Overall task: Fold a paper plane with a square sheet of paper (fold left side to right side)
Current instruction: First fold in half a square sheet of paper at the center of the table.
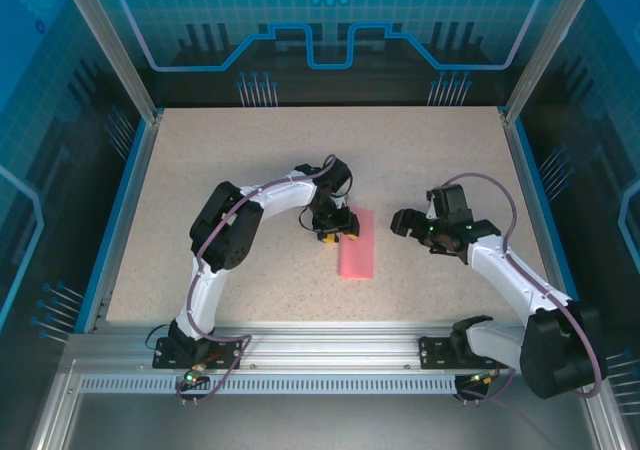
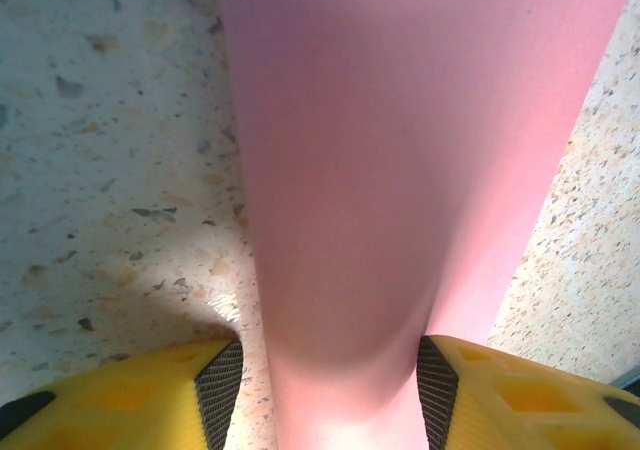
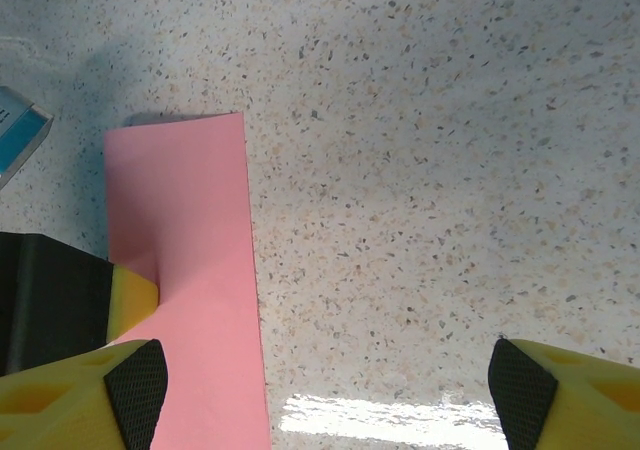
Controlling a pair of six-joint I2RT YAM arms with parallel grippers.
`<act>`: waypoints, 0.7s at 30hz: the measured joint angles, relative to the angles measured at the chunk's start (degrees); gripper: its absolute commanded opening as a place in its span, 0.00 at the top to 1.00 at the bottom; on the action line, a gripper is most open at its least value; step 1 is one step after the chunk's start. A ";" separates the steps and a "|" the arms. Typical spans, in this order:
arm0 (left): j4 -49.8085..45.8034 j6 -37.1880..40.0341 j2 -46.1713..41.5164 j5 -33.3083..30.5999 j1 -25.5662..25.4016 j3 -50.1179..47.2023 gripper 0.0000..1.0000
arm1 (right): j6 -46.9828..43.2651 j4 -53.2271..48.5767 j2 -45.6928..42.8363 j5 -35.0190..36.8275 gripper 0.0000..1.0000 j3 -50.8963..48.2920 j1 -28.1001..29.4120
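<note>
One sheet of paper (image 1: pixel 358 255), two grippers.
I see left gripper (image 1: pixel 337 235) part open around it; right gripper (image 1: pixel 402 221) jaws wide apart.

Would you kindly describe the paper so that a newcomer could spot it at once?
Start at the speckled, blue-edged table. Near its middle lies a narrow rectangle of paper, one long side between the fingers of the left hand. It is the only pink thing there.
</note>
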 measured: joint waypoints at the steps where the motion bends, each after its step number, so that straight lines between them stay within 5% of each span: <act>1: -0.02 0.00 0.02 -0.02 0.00 0.00 0.46 | 0.02 0.15 0.28 -0.44 0.13 0.00 -0.02; 6: -0.02 0.00 0.02 -0.13 0.00 0.00 0.46 | 0.04 0.79 1.64 -2.21 0.15 0.00 -0.09; 10: -0.02 -0.02 0.02 -0.15 0.00 0.00 0.46 | 0.35 1.57 3.52 -4.26 0.25 0.00 -0.09; 21: -0.02 -0.02 0.02 -0.31 0.00 0.00 0.46 | 1.46 6.67 17.03 -13.90 0.88 2.47 3.65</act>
